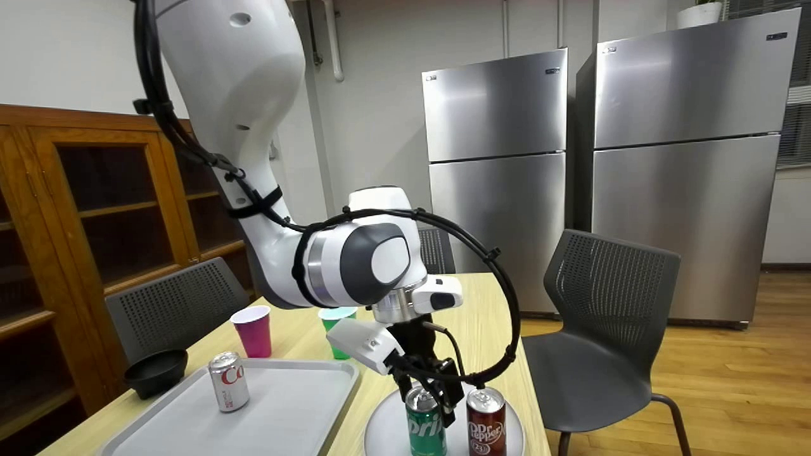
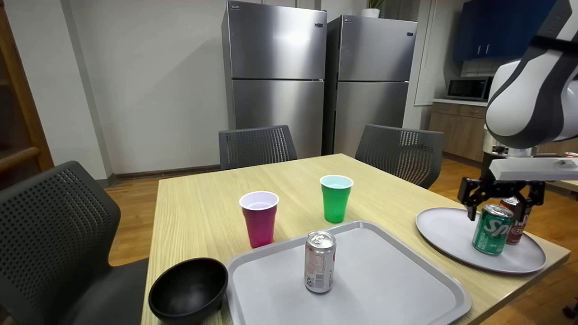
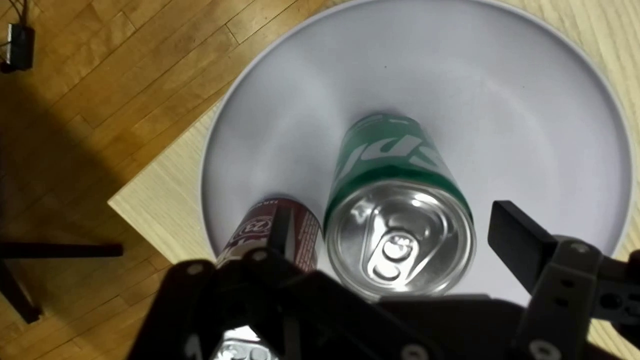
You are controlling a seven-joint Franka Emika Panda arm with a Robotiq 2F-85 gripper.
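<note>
My gripper is open above the round grey plate, with its fingers on either side of a green Sprite can's top; it shows in an exterior view [image 2: 496,215] and the wrist view [image 3: 392,225]. The Sprite can [image 1: 426,432] [image 2: 492,232] [image 3: 387,155] stands upright on the plate [image 1: 383,430] [image 2: 445,230] [image 3: 475,55]. In the wrist view a gap shows between the can and the right finger. The left finger overlaps a dark red Dr Pepper can [image 1: 486,425] [image 3: 255,227], which stands close beside the Sprite; whether that finger touches either can is unclear.
A grey tray [image 1: 291,392] [image 2: 384,271] holds a silver Coke can [image 1: 229,383] [image 2: 319,266]. A purple cup [image 1: 255,335] [image 2: 260,223], green cup [image 1: 339,345] [image 2: 335,201] and black bowl [image 1: 157,373] [image 2: 187,289] stand near it. The plate sits by a table corner [image 3: 165,210]. Chairs [image 1: 602,304] surround the table.
</note>
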